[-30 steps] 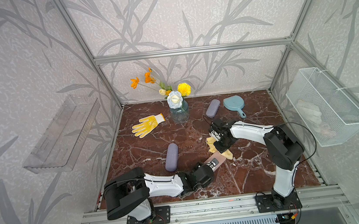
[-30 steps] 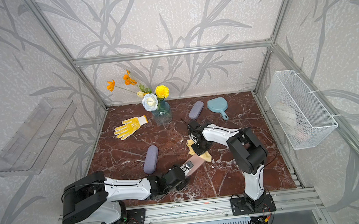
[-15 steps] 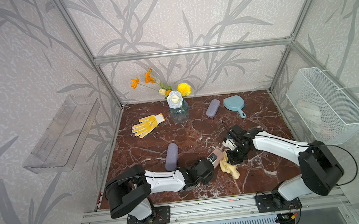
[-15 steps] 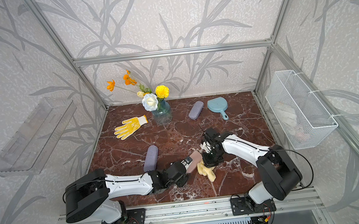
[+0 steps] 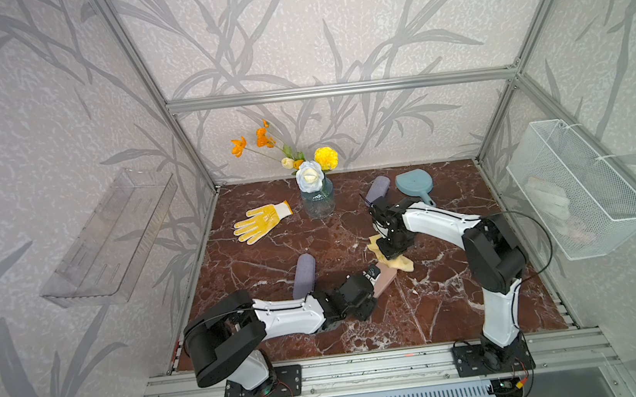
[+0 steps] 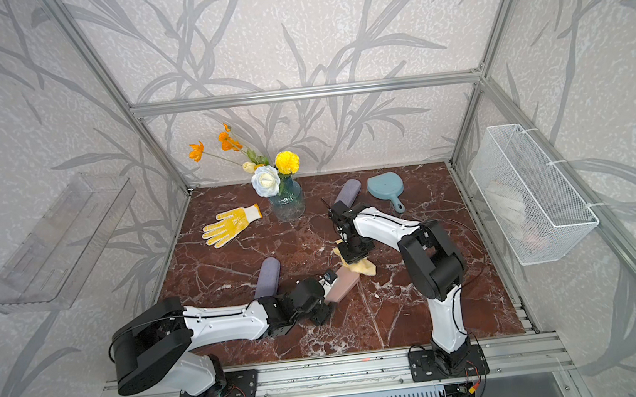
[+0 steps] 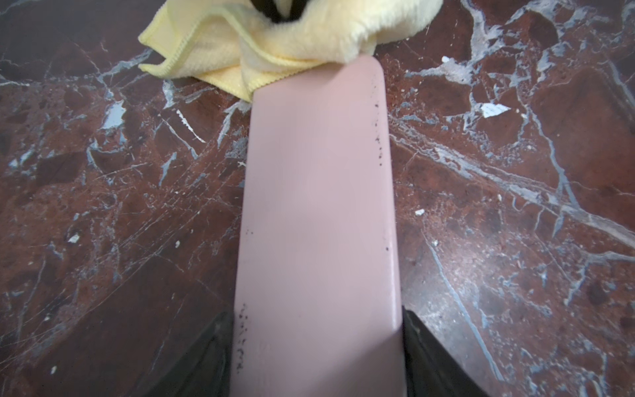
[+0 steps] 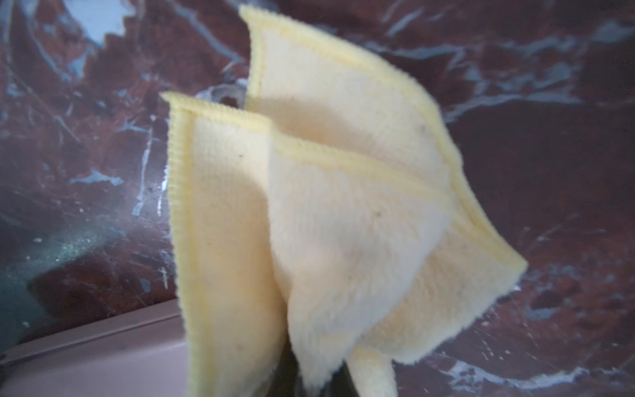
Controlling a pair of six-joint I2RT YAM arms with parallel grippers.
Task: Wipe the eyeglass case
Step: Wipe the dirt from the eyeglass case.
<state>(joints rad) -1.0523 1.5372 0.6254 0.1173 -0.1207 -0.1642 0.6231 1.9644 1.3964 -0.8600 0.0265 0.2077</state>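
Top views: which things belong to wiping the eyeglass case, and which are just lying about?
In use: pink eyeglass case, gripped by the left tool; yellow cloth, pinched in the right tool, at the case's far end.

Lying about: front purple case, back purple case, yellow glove, blue hand mirror, vase of flowers, wire basket, clear shelf.

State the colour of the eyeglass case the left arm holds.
Pale pink eyeglass case, dark specks along its edges; clearest in the left wrist view.
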